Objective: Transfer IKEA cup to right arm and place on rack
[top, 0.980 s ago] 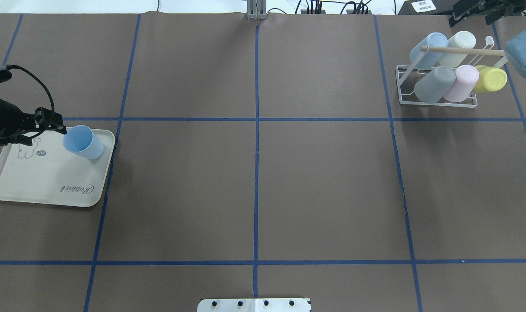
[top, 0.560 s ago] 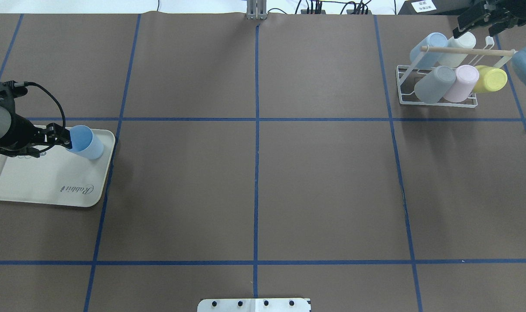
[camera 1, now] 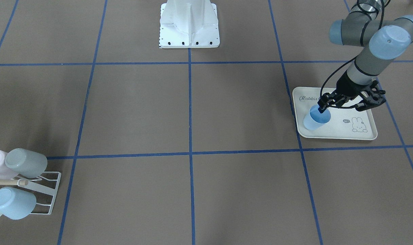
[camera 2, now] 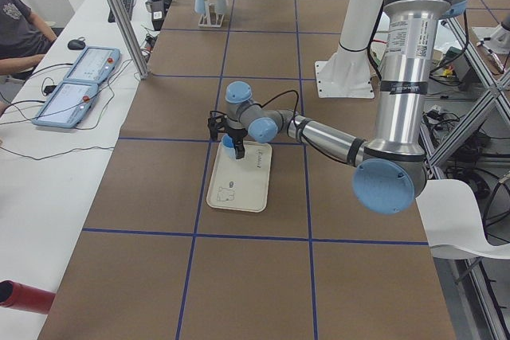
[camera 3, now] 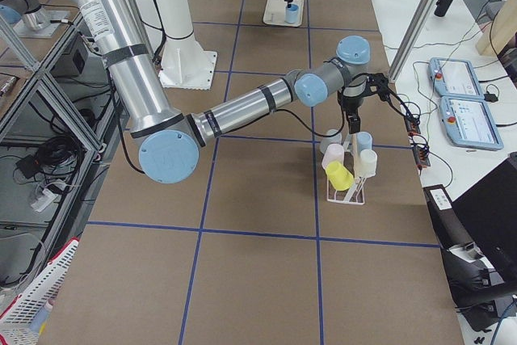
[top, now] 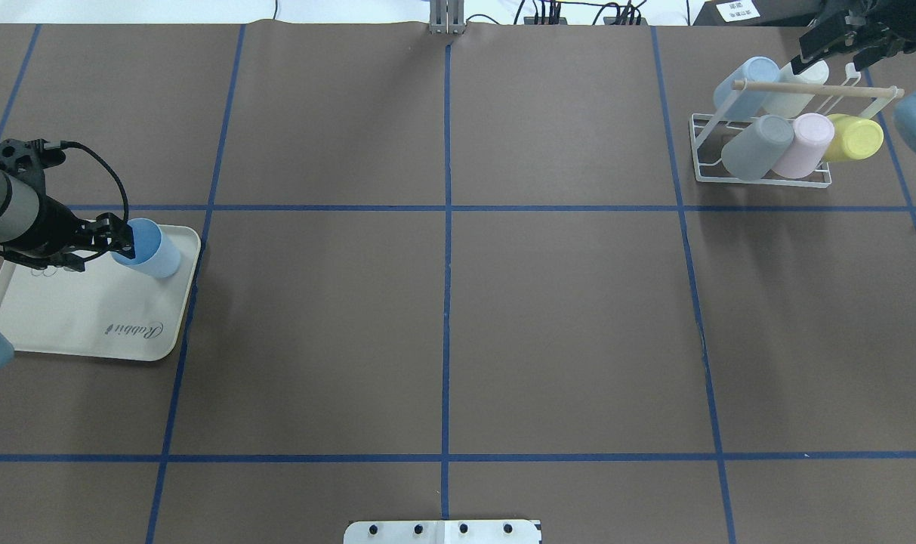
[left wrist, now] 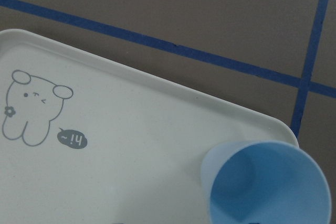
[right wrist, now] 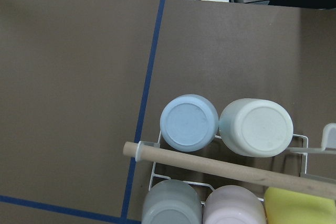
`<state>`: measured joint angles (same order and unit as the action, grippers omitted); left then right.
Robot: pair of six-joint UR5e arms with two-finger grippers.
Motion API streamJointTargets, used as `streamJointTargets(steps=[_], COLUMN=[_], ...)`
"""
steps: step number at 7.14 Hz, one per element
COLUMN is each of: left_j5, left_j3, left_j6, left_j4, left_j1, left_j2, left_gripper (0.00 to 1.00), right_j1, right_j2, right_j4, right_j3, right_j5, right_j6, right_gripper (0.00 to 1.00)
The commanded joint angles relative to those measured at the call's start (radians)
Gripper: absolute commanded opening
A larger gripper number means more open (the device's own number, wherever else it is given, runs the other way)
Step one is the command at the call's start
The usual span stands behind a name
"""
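Note:
The light blue IKEA cup point(top: 152, 253) stands upright, mouth up, in the far corner of the cream rabbit-print tray point(top: 72, 317). My left gripper point(top: 125, 238) is open and straddles the cup's rim, one fingertip inside the mouth. The cup also shows in the front view point(camera 1: 316, 120) and the left wrist view point(left wrist: 268, 187). The white wire rack point(top: 760, 179) with a wooden rod point(right wrist: 220, 163) holds several upturned cups. My right gripper point(top: 839, 45) hangs open and empty over the rack's back edge.
The robot's white base plate point(camera 1: 189, 27) sits at the near middle of the table. Blue tape lines divide the brown mat. An operator point(camera 2: 16, 25) sits at a side bench with two tablets point(camera 2: 76, 85).
My left gripper has moved toward the cup and now reaches its rim. The cup has not moved. My right gripper has shifted slightly above the rack.

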<state>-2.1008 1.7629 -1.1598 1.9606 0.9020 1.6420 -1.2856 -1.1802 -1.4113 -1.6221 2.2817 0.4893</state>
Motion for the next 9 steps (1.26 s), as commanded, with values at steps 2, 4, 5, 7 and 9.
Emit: streamJointTargets(steps=[2,4,5,7,9], left_j5=[0.001,-0.002,-0.008,-0.124,-0.179], left_j3=[-0.011,-0.008,0.006,0.082,0.127], left_j6=[-0.001,-0.003,-0.003,-0.003,-0.049], left_j4=[0.0,0.0,0.0,-0.049,-0.072], left_j1=[0.001,0.001,0.003,0.099,0.141], left_j2=[0.012,0.018,0.021,0.021,0.086], left_gripper=[0.0,0.0,0.0,0.0,0.0], right_j1=[0.0,0.0,0.0,0.015,0.073], right_j2=[-0.001,-0.009,-0.009,-0.027,-0.071], right_j4=[0.0,0.0,0.0,0.0,0.002], right_j3=[-0.007,-0.013,-0.018,-0.08,-0.186], right_j5=[0.001,0.001,0.002,0.002,-0.004], right_j6=[0.0,0.002,0.003,0.069,0.164], right_gripper=[0.99,0.99,0.99,0.99,0.99])
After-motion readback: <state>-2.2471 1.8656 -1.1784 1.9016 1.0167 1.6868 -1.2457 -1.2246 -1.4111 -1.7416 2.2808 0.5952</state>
